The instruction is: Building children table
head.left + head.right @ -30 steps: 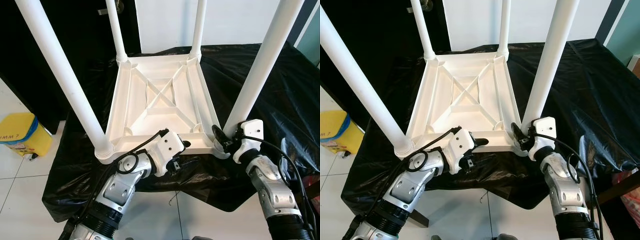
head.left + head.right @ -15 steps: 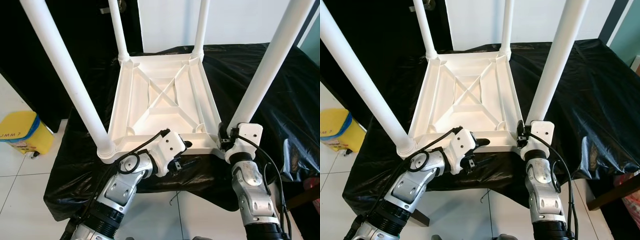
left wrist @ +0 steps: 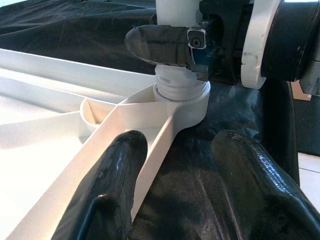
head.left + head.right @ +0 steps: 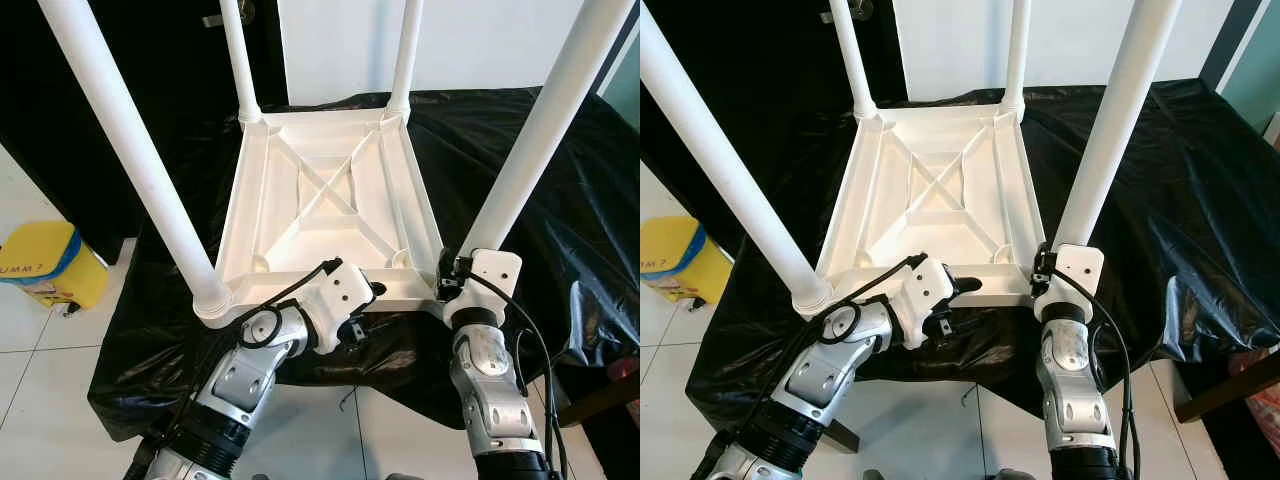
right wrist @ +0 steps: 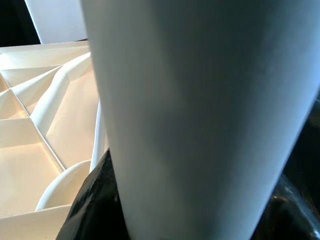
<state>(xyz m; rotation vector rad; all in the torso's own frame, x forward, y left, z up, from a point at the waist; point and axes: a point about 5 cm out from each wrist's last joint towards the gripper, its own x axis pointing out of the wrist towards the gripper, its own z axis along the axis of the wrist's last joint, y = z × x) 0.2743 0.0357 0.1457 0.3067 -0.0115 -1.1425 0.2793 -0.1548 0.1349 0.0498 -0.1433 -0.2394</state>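
White plastic table [image 4: 330,200] lies upside down on black sheeting [image 4: 560,190]; right gripper [image 4: 447,285] clamps the near right leg [image 4: 530,140], likely screwing it tight next, while left gripper [image 3: 172,165] straddles the rim, open.

Both silver arms raised forward, elbows bent, cables looping along the forearms. Left end effector [image 4: 372,290] reaches up and inward from the lower left, wrist rolled, its two black fingers [image 3: 112,185] spread apart, one to each side of a white rim. Right end effector [image 4: 447,278] points forward, roughly level, one black finger [image 3: 160,44] pressed against a white leg; its other finger is hidden behind.
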